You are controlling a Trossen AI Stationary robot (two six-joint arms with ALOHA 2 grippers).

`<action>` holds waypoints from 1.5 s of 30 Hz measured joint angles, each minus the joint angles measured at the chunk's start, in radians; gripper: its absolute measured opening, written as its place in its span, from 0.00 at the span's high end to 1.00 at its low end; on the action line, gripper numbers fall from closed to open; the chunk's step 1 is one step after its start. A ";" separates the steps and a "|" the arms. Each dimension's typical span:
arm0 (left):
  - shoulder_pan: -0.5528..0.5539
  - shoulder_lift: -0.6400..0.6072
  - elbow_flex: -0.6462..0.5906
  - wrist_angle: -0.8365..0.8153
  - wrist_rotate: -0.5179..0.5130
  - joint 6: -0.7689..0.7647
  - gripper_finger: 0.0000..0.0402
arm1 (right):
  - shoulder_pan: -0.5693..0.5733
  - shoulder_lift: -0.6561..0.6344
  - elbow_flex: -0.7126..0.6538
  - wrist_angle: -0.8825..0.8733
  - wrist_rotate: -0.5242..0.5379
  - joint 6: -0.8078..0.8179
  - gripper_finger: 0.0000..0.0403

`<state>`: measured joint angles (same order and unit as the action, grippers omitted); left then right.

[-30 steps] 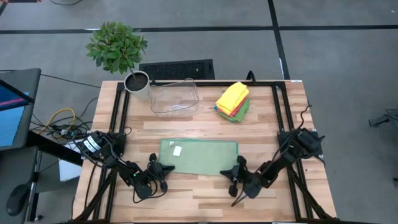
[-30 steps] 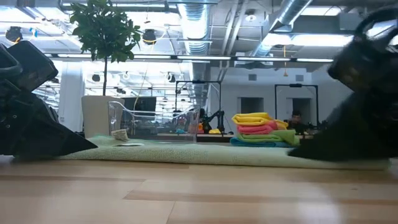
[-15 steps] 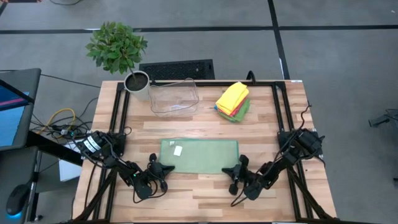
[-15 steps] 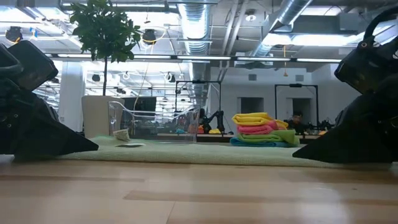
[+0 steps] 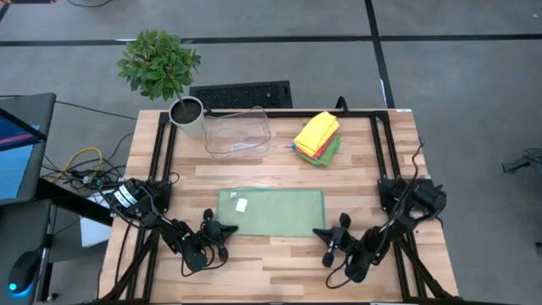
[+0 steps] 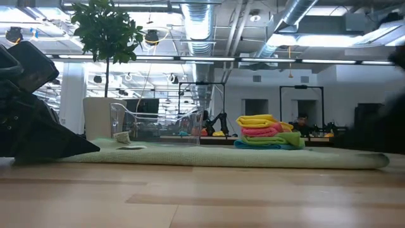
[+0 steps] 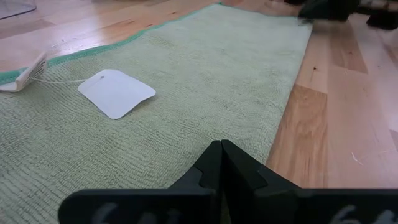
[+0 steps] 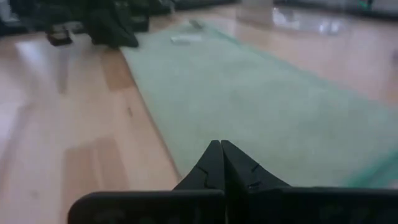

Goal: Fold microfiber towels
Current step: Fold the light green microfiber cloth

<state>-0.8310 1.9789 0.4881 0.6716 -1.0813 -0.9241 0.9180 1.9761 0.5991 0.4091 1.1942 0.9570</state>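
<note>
Moved: right claw (image 5: 327, 240) has pulled back off the towel's near right corner, toward the right.
Worktop (image 5: 279, 263): holds everything.
Green towel (image 5: 271, 212): lies flat near the middle, folded once into a long strip; long side runs left to right, white tag (image 5: 241, 204) faces up at its left end.
Towel stack (image 5: 318, 135): far right side; looks already folded.
Left claw (image 5: 229, 230): pressed together at the near left corner, holding nothing.
Right claw: pressed together, holding nothing.
</note>
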 joint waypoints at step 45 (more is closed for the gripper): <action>0.000 0.000 0.001 0.001 0.004 0.018 1.00 | -0.079 -0.274 0.019 -0.459 -0.564 -0.062 0.51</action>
<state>-0.8307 1.9787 0.4889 0.6729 -1.0770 -0.9066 0.8386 1.7023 0.6186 -0.0495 0.6304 0.8948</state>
